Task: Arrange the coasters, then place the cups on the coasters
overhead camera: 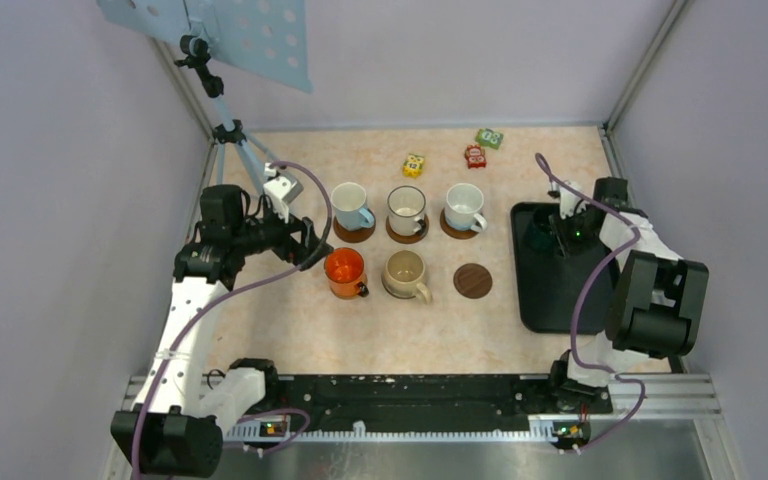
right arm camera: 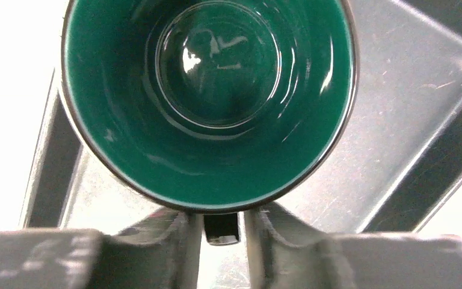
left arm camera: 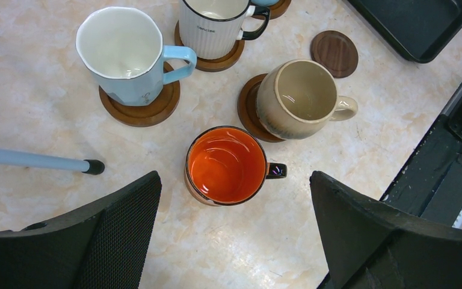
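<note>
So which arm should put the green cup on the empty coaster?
The right one. The right gripper is shut on the handle of the green cup over the tray, and the empty coaster lies beside that tray. The left gripper hangs open above the orange cup, holding nothing.

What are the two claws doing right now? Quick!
Left claw: open, holding nothing.
Right claw: closed on the handle of the green mug.
</note>
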Controlling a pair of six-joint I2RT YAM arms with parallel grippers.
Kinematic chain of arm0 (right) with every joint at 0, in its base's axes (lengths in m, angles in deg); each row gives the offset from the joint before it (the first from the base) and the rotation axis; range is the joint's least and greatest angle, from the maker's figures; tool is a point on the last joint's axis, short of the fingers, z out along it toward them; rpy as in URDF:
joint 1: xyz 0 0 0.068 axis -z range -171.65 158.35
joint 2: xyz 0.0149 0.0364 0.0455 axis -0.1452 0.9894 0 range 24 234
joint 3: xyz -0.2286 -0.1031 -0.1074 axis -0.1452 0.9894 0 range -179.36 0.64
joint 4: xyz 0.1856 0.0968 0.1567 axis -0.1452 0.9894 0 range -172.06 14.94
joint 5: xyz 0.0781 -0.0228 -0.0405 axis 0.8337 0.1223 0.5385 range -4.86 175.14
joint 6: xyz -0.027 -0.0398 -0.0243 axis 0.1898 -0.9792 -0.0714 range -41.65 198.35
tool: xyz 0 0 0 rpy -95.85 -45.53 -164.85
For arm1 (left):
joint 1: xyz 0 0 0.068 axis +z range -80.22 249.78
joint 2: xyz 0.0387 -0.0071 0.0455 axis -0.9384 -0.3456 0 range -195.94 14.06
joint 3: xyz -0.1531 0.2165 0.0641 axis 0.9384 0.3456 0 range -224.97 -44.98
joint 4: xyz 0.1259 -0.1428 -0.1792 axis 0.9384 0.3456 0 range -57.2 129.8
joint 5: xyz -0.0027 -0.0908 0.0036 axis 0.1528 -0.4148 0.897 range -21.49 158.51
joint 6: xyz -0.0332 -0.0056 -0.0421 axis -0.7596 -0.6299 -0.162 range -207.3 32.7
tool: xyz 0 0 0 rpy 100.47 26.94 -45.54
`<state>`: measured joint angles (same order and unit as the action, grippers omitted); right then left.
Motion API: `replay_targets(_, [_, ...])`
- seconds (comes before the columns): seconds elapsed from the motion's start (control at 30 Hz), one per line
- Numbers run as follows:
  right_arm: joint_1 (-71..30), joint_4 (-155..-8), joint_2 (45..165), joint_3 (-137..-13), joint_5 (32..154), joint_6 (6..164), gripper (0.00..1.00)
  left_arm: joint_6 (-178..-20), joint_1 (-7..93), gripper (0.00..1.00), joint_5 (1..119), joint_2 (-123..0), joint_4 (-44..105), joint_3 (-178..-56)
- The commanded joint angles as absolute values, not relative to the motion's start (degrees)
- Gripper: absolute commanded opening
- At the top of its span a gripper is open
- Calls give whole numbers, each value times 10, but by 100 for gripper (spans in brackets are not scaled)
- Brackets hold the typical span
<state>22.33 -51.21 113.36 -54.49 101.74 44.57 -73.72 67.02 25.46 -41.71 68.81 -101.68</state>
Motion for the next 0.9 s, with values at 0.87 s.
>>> replay_targets(0.87, [-62, -385, 910, -564, 1019, 698, 0, -742, 672, 99, 242, -405, 663, -1009])
